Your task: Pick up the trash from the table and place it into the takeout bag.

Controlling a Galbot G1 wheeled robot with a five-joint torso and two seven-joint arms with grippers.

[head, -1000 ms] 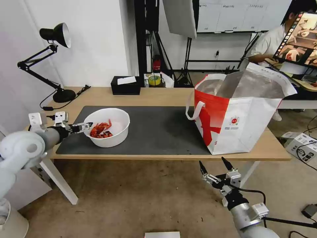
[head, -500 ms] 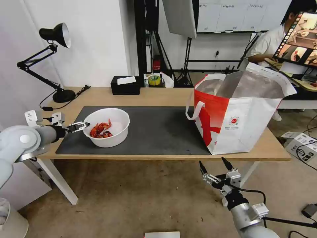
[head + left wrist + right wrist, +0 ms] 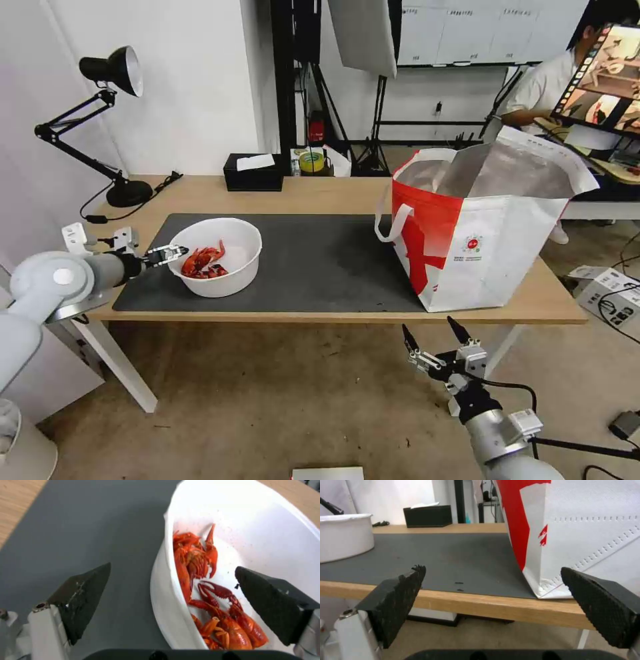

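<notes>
At lower left of the head view, the left gripper (image 3: 175, 253) straddles the left rim of the white round bowl (image 3: 235, 270), its fingers spread wide, one outside the wall, one over the red crayfish shells (image 3: 206, 590). The right gripper (image 3: 432, 339) hangs wide open and empty at lower right, below the table (image 3: 320, 193) edge. The takeout bag (image 3: 480, 240) stands upright at centre right, its small round logo (image 3: 473, 244) unreadable.
</notes>
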